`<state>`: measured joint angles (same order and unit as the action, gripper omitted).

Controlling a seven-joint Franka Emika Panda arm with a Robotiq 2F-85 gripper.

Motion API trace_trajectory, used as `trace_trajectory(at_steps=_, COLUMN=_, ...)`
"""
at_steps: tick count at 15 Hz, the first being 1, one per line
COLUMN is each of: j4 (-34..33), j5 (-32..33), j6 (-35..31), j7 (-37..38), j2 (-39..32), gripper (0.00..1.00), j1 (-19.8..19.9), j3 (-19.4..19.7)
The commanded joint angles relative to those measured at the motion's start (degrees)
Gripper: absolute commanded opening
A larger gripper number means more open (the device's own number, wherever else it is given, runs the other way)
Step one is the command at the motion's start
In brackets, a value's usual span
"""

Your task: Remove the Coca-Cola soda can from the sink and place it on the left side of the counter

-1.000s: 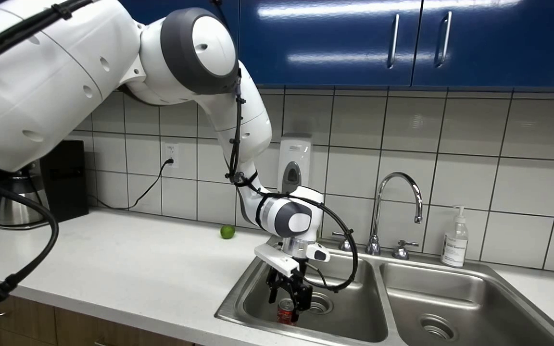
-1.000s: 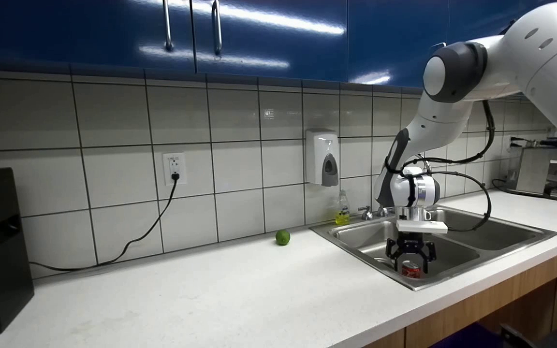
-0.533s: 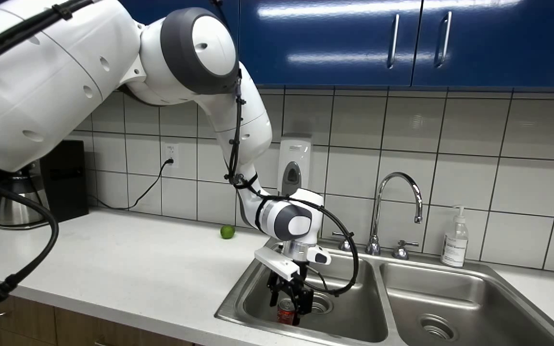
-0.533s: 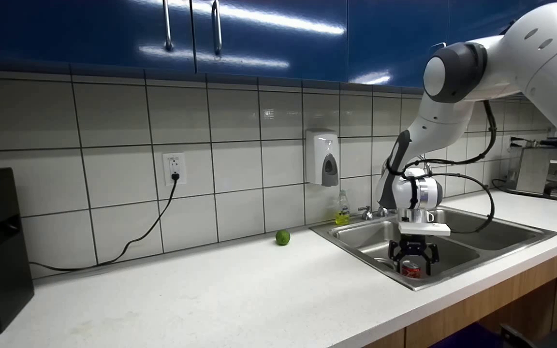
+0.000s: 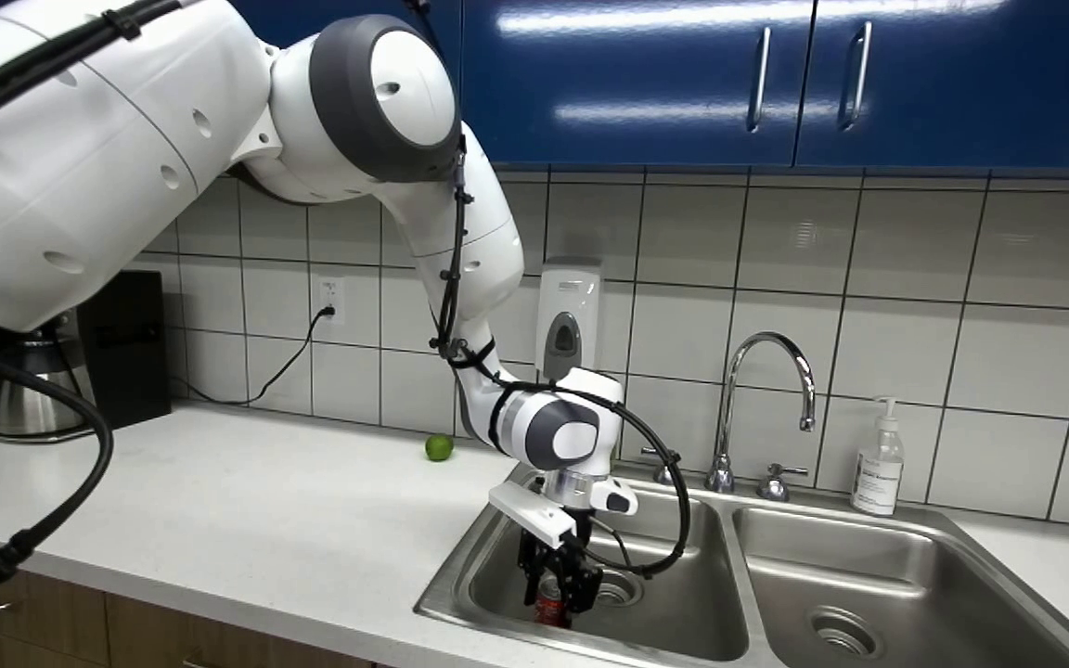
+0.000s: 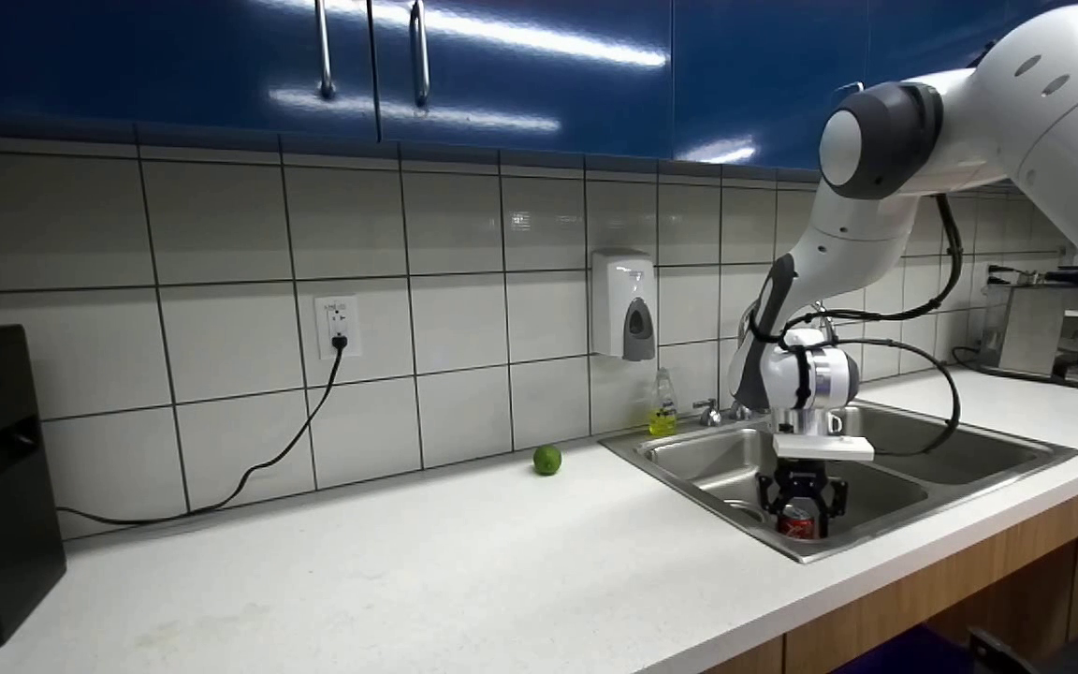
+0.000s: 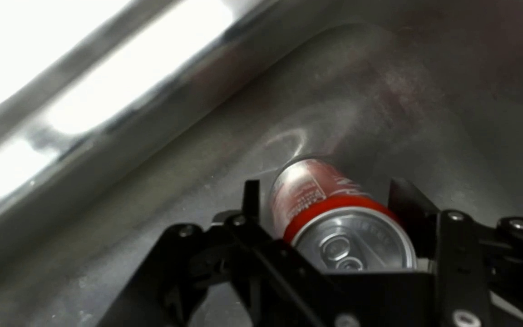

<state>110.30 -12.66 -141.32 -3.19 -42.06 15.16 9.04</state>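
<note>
The Coca-Cola soda can (image 7: 334, 213), a red cylinder with silvery lid and pull tab, stands upright in one grey steel basin of the sink (image 5: 740, 557); the surrounding countertop (image 5: 265, 520) is smooth and pale. The arm (image 5: 349, 102), white and rounded, reaches out high, then bends down over that basin. The black fingers (image 7: 251, 200) point down astride the can, parted, a gap visible on one side; contact on the other cannot be confirmed.
</note>
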Motion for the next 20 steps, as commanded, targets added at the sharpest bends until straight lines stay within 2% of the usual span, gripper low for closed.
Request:
trace_trajectory(at_steps=1, j4=0.4, j5=0.5, j6=-2.2, j7=1.0, j2=0.3, gripper=0.42, j1=0.8, j3=-0.8)
trace_trajectory(at_steps=2, j4=0.0, j5=0.5, j6=-2.5, j7=1.1, j2=-0.1, gripper=0.37, j1=0.8, j3=-0.8)
trace_trajectory(at_steps=7, j4=-0.3, j5=0.8, j6=-1.8, j7=1.6, j2=0.0, gripper=0.37, j1=0.5, j3=-0.7)
trace_trajectory(at_steps=13, j4=4.3, j5=2.5, j6=-2.1, j7=4.1, j2=6.5, gripper=0.37, j1=-2.0, j3=1.4)
trace_trajectory(at_steps=20, j4=10.2, j5=10.6, j6=-1.5, j7=9.6, j2=16.0, gripper=0.37, j1=-6.7, j3=5.4)
